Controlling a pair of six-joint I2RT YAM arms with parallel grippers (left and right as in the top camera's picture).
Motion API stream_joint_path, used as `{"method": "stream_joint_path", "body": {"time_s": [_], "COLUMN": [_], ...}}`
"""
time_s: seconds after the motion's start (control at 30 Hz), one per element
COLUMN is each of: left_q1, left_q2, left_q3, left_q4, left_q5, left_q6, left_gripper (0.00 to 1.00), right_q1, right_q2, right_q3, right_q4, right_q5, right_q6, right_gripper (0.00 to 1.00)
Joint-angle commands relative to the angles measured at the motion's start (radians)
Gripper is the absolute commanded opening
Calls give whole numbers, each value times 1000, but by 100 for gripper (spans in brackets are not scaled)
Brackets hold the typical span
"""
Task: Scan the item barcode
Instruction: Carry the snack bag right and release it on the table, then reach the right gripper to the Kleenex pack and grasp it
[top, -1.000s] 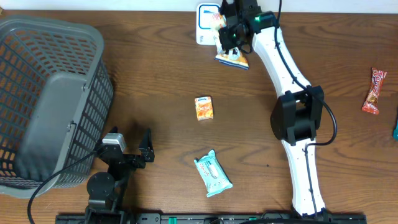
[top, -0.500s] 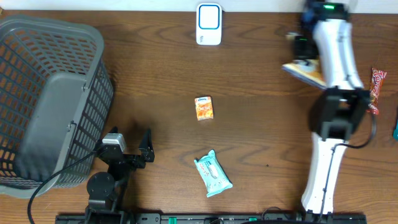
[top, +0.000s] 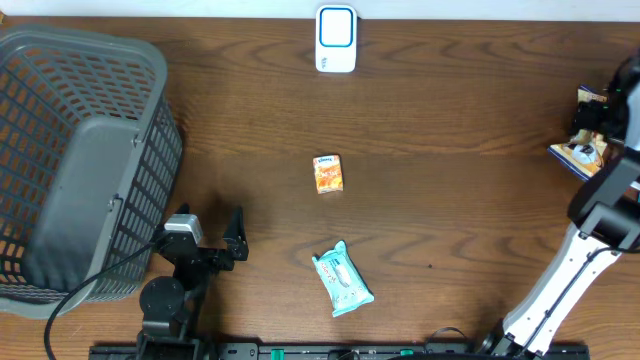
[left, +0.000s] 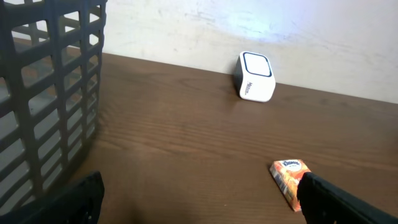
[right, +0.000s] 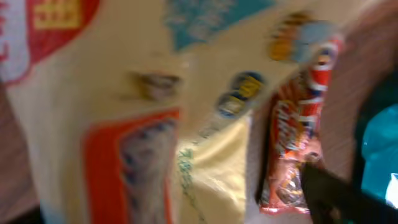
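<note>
The white barcode scanner (top: 335, 38) stands at the table's far edge, also visible in the left wrist view (left: 255, 84). The item, a yellow and orange snack bag (top: 576, 156), is at the far right edge under my right gripper (top: 600, 112). In the right wrist view the blurred bag (right: 155, 112) fills the frame. One black finger (right: 348, 199) stands far out to the right, so the jaws are open. Whether the bag still touches them I cannot tell. My left gripper (top: 212, 232) rests open and empty at the near left.
A grey basket (top: 80, 150) takes up the left side. An orange tissue pack (top: 328, 172) lies mid-table, well clear of my left gripper. A teal packet (top: 342, 280) lies nearer the front. A red snack bar (right: 292, 143) lies beside the bag.
My right arm has swung from the scanner to the far right edge with the bag, and its jaws have opened. The left arm has not moved.
</note>
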Motion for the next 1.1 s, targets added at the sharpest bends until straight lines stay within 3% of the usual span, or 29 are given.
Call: {"method": "stream_joint_path", "body": {"time_s": [0.0, 0.2, 0.27, 0.57, 0.8, 0.97, 1.07], "left_q1": [4, 4, 4, 4, 4, 4, 4], "left_q2": [-1, -1, -1, -1, -1, -1, -1], "left_q3": [-28, -28, -28, -28, -28, -28, -28], "left_q4": [-14, -14, -14, -14, -14, -14, -14], "left_q5": [6, 6, 6, 6, 6, 6, 6], "left_q6": [-13, -13, -13, -13, -13, -13, -13], "left_gripper": [98, 98, 98, 98, 98, 98, 98], "right_q1": [-7, 60, 109, 497, 808, 953, 987], "right_q2": [-116, -293, -340, -397, -344, -335, -335], "right_q3": [117, 192, 192, 172, -17, -274, -410], "right_q4": [-18, -31, -48, -228, -279, -148, -31], "right_q5": [-197, -614, -650, -618, -555, -475, -476], "right_q6": [64, 73, 84, 192, 191, 202, 260], "right_gripper": [99, 99, 99, 99, 99, 71, 68]}}
